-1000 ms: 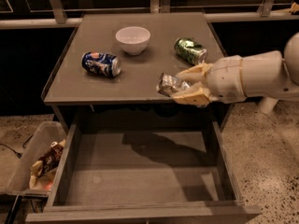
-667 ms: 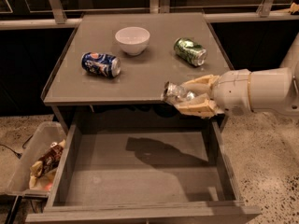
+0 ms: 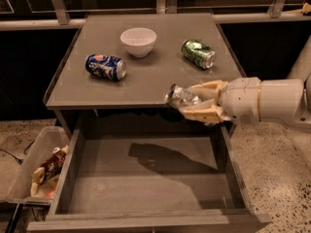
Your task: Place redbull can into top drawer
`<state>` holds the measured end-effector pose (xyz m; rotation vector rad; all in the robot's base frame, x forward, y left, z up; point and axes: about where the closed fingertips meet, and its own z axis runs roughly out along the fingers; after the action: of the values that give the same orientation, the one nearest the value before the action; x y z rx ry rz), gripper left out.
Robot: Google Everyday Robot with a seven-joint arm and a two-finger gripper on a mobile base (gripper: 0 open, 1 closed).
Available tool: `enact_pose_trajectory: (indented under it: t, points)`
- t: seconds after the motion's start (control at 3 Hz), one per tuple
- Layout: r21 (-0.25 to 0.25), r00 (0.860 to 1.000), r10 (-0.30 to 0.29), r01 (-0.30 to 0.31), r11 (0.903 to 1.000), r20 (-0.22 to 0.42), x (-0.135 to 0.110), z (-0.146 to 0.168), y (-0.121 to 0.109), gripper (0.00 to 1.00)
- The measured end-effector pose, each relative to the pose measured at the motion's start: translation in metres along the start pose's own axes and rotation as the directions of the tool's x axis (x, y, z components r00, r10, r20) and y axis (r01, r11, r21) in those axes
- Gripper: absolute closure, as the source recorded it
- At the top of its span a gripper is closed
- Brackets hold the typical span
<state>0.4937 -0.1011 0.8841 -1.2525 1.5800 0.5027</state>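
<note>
The end effector (image 3: 192, 101) is clamped on the redbull can (image 3: 180, 96), with 1 finger above it and 1 below. The can hangs in the air at the front edge of the tabletop (image 3: 146, 76), right of centre. Its long axis is roughly horizontal and points left. The open top drawer (image 3: 146, 188) lies below and forward of the can. The coming move is judged to be a descent into the drawer's right half.

Dim overhead light is falling on the top drawer (image 3: 121, 193). My gripper (image 3: 187, 101), clasping the glinting redbull can (image 3: 181, 96) above the drawer's back right edge, is throwing a dark shadow across its floor.
</note>
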Motion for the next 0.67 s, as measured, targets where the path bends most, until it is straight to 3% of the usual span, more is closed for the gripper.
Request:
enact_pose_trajectory:
  t: [0.33,0.67]
  points:
    - [0.032,0.979,0.112,-0.119,0.9924,0.173,0.01,0.016,0.009,1.0]
    - [0.036,0.901,0.214,-0.246,0.9686,0.378,0.01,0.03,0.018,1.0]
